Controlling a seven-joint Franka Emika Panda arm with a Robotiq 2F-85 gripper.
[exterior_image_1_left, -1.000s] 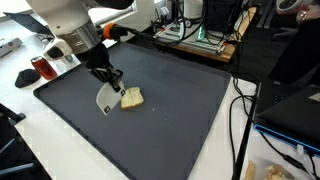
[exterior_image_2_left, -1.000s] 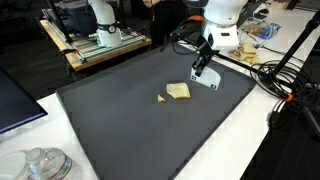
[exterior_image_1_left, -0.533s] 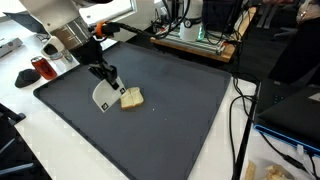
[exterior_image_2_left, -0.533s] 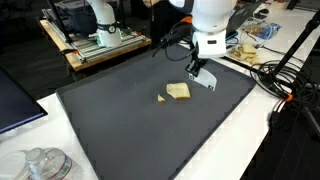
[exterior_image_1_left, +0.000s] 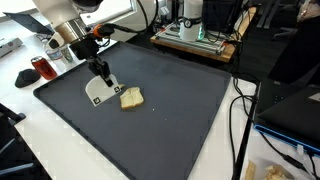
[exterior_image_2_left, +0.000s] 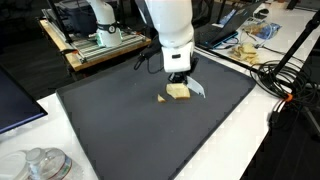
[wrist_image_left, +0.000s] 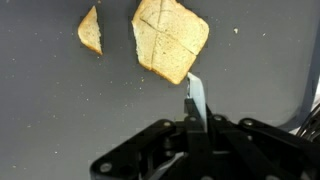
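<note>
The knife (wrist_image_left: 195, 98) is clenched in the tool (wrist_image_left: 190, 128) at lower centre of the wrist view, its tip against the lower edge of the bread slice (wrist_image_left: 170, 38) at upper centre. A small bread piece (wrist_image_left: 90, 30) lies just left, apart. Both rest on the dark mat (exterior_image_1_left: 170, 120) over the worktop (exterior_image_1_left: 60, 150).

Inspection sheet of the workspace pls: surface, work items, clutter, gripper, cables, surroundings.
Surface: dark grey mat, flat, on a white table.
Job's things: bread slice, scored across; small cut-off piece lying apart beside it; flat blade, tip at the slice's corner.
Clutter: red container and glassware, both off the mat.
Gripper: gripper shut on the blade.
Cables: black cables along the mat's edge.
Surroundings: wooden board with electronics behind the mat.
</note>
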